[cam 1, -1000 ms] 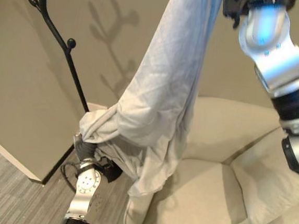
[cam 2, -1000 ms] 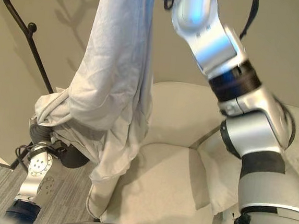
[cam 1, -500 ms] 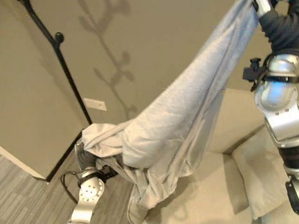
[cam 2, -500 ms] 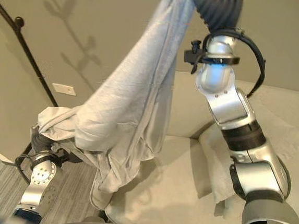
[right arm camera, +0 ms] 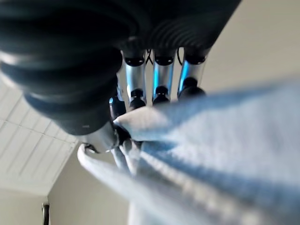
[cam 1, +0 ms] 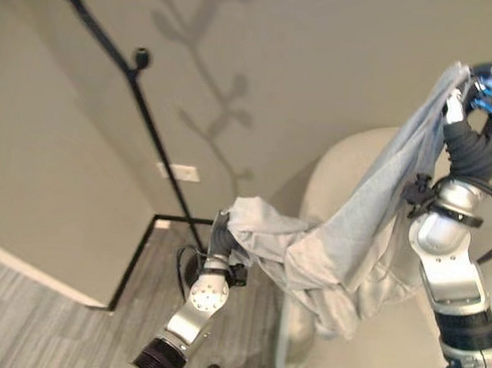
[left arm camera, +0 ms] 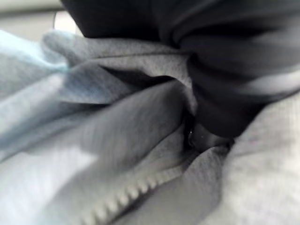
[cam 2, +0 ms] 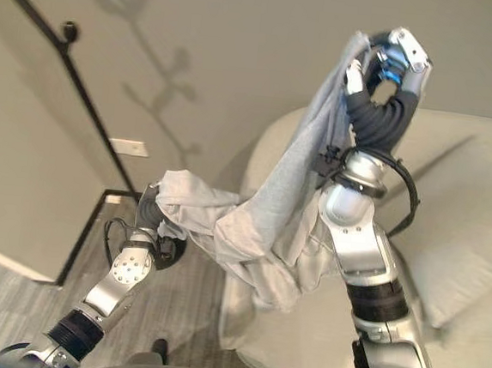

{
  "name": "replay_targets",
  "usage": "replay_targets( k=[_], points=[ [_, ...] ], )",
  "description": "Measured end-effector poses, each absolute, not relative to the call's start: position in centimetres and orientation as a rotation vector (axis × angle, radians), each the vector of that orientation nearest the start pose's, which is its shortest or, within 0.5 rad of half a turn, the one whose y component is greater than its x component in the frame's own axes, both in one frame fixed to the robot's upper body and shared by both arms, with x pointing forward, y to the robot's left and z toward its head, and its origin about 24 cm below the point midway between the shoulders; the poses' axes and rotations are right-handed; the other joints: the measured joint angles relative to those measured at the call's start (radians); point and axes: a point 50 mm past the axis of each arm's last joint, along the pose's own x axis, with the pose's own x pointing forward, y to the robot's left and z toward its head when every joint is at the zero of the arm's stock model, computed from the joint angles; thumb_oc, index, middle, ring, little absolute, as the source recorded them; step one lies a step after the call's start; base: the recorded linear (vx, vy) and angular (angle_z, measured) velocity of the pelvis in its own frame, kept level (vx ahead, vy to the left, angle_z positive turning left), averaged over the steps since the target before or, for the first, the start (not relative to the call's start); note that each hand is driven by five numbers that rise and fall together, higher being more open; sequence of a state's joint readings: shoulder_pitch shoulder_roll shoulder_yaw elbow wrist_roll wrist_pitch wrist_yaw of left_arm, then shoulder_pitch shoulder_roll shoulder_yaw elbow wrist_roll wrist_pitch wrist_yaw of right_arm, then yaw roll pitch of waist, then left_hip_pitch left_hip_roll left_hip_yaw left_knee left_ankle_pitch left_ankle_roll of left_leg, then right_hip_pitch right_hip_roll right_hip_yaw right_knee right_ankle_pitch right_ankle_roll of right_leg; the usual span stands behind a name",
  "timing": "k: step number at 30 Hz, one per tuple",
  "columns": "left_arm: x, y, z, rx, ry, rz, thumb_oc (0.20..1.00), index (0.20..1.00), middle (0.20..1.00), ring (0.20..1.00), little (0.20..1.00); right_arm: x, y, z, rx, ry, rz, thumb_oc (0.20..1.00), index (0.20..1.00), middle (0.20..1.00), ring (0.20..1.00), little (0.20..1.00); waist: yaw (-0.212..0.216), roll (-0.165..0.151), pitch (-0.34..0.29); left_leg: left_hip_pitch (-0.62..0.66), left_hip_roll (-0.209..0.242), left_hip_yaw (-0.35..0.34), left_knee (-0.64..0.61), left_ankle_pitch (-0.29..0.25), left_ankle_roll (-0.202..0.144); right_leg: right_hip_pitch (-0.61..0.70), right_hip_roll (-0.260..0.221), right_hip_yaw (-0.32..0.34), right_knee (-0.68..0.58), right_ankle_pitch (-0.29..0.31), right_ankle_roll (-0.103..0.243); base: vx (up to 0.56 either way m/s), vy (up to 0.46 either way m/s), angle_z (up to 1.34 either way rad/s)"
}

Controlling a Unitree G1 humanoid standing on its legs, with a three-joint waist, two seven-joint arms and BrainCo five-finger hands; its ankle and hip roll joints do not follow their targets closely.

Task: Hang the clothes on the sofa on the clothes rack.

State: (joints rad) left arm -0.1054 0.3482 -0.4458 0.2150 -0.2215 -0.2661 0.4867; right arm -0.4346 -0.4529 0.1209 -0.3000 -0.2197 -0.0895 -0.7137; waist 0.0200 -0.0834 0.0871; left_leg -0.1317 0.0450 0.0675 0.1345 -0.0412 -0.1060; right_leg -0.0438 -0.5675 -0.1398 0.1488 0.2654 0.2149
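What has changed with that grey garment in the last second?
The right hand, earlier out of the picture's top, has moved down and now shows, raised and clutching one end of the garment. The cloth now stretches slanted between both hands instead of hanging steeply. As before, the left hand grips the bunched lower end, and nothing hangs on the clothes rack.

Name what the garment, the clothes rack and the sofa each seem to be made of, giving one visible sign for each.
Garment: soft pale grey knit, probably cotton jersey; it drapes in folds and shows a zip.
Clothes rack: thin black matt rod with a ball tip, probably painted metal.
Sofa: cream woven upholstery, matt, softly creased cushions.
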Motion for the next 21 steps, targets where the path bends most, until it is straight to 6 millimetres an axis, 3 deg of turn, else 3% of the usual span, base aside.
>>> replay_targets(
  k=[1, 2, 3, 4, 5, 6, 7, 8, 9, 11, 13, 14, 15, 16, 21],
  points=[
    [25.5, 14.8, 2.4, 0.144, -0.064, 0.077, 0.2, 0.2, 0.2, 0.2, 0.2, 26.3, -17.1, 24.1, -0.347, -1.011, -0.491, 0.2, 0.2, 0.2, 0.2, 0.2, 0.002, -0.01, 0.008, -0.014, -0.01, 0.013, 0.022, -0.008, 0.019, -0.022, -0.01, -0.018, -0.004, 0.051, 0.0, -0.18, 0.591, -0.69],
    [25.4, 15.5, 2.6, 0.183, -0.069, 0.066, 0.2, 0.2, 0.2, 0.2, 0.2, 26.2, -17.1, 24.6, -0.343, -1.027, -0.502, 0.2, 0.2, 0.2, 0.2, 0.2, 0.009, -0.002, 0.03, -0.043, -0.017, 0.068, 0.05, -0.03, 0.062, -0.051, -0.018, -0.088, -0.06, 0.196, -0.142, -0.15, 0.502, -0.6],
    [25.4, 15.6, 2.6, 0.182, -0.068, 0.065, 0.2, 0.2, 0.2, 0.2, 0.2, 26.2, -17.2, 24.6, -0.344, -1.023, -0.51, 0.2, 0.2, 0.2, 0.2, 0.2, -0.003, 0.001, 0.036, -0.035, -0.024, 0.073, 0.02, -0.016, 0.091, -0.07, -0.018, -0.129, -0.054, 0.212, -0.164, -0.11, 0.508, -0.6],
    [25.3, 15.9, 2.5, 0.181, -0.063, 0.077, 0.2, 0.2, 0.2, 0.2, 0.2, 26.1, -17.3, 24.5, -0.364, -1.026, -0.516, 0.2, 0.2, 0.2, 0.2, 0.2, -0.002, 0.013, 0.044, -0.016, -0.014, 0.081, -0.034, 0.011, 0.12, -0.088, 0.037, -0.13, -0.002, 0.059, -0.049, -0.05, 0.317, -0.3],
    [25.1, 16.1, 2.5, 0.172, -0.058, 0.085, 0.2, 0.2, 0.2, 0.2, 0.2, 26.0, -17.4, 24.6, -0.386, -1.033, -0.523, 0.2, 0.2, 0.2, 0.2, 0.2, 0.002, 0.025, 0.051, 0.005, -0.002, 0.084, -0.077, 0.037, 0.14, -0.09, 0.129, -0.129, 0.045, -0.081, -0.032, -0.02, 0.308, -0.25],
    [24.9, 16.2, 2.5, 0.167, -0.058, 0.087, 0.2, 0.2, 0.2, 0.2, 0.2, 26.0, -17.6, 24.7, -0.401, -1.042, -0.527, 0.2, 0.2, 0.2, 0.2, 0.2, 0.005, 0.03, 0.054, 0.017, 0.004, 0.085, -0.106, 0.054, 0.139, -0.089, 0.193, -0.134, 0.073, -0.168, -0.035, 0.01, 0.307, -0.32],
    [24.1, 16.6, 2.6, 0.18, -0.062, 0.098, 0.2, 0.2, 0.2, 0.2, 0.2, 25.8, -17.9, 24.9, -0.421, -1.055, -0.537, 0.2, 0.2, 0.2, 0.2, 0.2, 0.013, 0.03, 0.055, 0.04, 0.003, 0.099, -0.151, 0.079, 0.133, -0.06, 0.305, -0.131, 0.037, -0.286, -0.039, 0.06, 0.338, -0.06],
    [23.7, 16.4, 2.1, 0.192, -0.047, 0.099, 0.2, 0.2, 0.2, 0.2, 0.2, 25.4, -18.9, 24.6, -0.464, -1.052, -0.575, 0.2, 0.2, 0.2, 0.2, 0.2, 0.007, 0.038, 0.053, 0.05, -0.018, 0.088, -0.168, 0.087, 0.132, -0.002, 0.356, -0.106, -0.049, -0.325, -0.052, 0.08, 0.28, 0.17],
    [23.6, 16.2, 2.0, 0.193, -0.047, 0.096, 0.2, 0.2, 0.2, 0.2, 0.2, 25.1, -19.6, 24.3, -0.47, -1.037, -0.604, 0.2, 0.2, 0.2, 0.2, 0.2, 0.003, 0.042, 0.051, 0.048, -0.024, 0.076, -0.17, 0.089, 0.133, 0.009, 0.363, -0.082, -0.06, -0.326, -0.049, 0.08, 0.202, 0.44],
    [23.0, 16.5, 1.5, 0.22, -0.033, 0.117, 0.2, 0.2, 0.2, 0.2, 0.2, 24.6, -20.4, 23.0, -0.492, -0.984, -0.619, 0.2, 0.2, 0.2, 0.2, 0.2, -0.004, 0.042, 0.045, 0.071, -0.032, 0.045, -0.207, 0.109, 0.127, 0.013, 0.411, 0.048, -0.049, -0.362, -0.049, 0.01, 0.098, 0.35],
    [23.0, 16.7, 1.5, 0.226, -0.029, 0.132, 0.2, 0.2, 0.2, 0.2, 0.2, 24.4, -20.6, 21.9, -0.504, -0.951, -0.61, 0.2, 0.2, 0.2, 0.2, 0.2, -0.013, 0.035, 0.037, 0.068, -0.042, 0.023, -0.218, 0.131, 0.126, 0.0, 0.43, 0.085, -0.013, -0.388, -0.052, 0.0, 0.077, 0.46],
    [23.2, 16.6, 1.6, 0.232, -0.042, 0.139, 0.2, 0.2, 0.2, 0.2, 0.2, 24.0, -21.2, 20.5, -0.523, -0.899, -0.613, 0.2, 0.2, 0.2, 0.2, 0.2, -0.034, 0.034, 0.037, 0.056, -0.035, -0.035, -0.22, 0.142, 0.129, -0.016, 0.485, 0.161, 0.039, -0.455, -0.066, 0.02, 0.023, 1.05],
    [23.3, 16.4, 1.8, 0.237, -0.052, 0.144, 0.2, 0.2, 0.2, 0.2, 0.2, 23.7, -21.5, 19.4, -0.538, -0.853, -0.613, 0.2, 0.2, 0.2, 0.2, 0.2, -0.057, 0.035, 0.036, 0.05, -0.033, -0.075, -0.225, 0.155, 0.124, -0.013, 0.517, 0.185, 0.044, -0.464, -0.109, 0.03, -0.024, 1.13],
    [23.2, 16.3, 1.8, 0.236, -0.055, 0.147, 0.2, 0.2, 0.2, 0.2, 0.2, 23.6, -21.6, 19.0, -0.547, -0.828, -0.607, 0.2, 0.2, 0.2, 0.2, 0.2, -0.056, 0.038, 0.034, 0.049, -0.031, -0.083, -0.226, 0.159, 0.12, -0.006, 0.521, 0.17, 0.035, -0.457, -0.135, 0.0, -0.053, 0.62],
    [22.1, 16.8, 1.0, 0.229, -0.019, 0.198, 0.2, 0.2, 0.2, 0.2, 0.2, 23.9, -21.3, 18.0, -0.491, -0.783, -0.604, 0.2, 0.2, 0.2, 0.2, 0.2, -0.035, 0.052, 0.019, 0.038, -0.02, -0.079, -0.191, 0.16, 0.118, 0.01, 0.544, 0.147, 0.034, -0.456, -0.143, -0.01, -0.018, 0.12]
  ],
)
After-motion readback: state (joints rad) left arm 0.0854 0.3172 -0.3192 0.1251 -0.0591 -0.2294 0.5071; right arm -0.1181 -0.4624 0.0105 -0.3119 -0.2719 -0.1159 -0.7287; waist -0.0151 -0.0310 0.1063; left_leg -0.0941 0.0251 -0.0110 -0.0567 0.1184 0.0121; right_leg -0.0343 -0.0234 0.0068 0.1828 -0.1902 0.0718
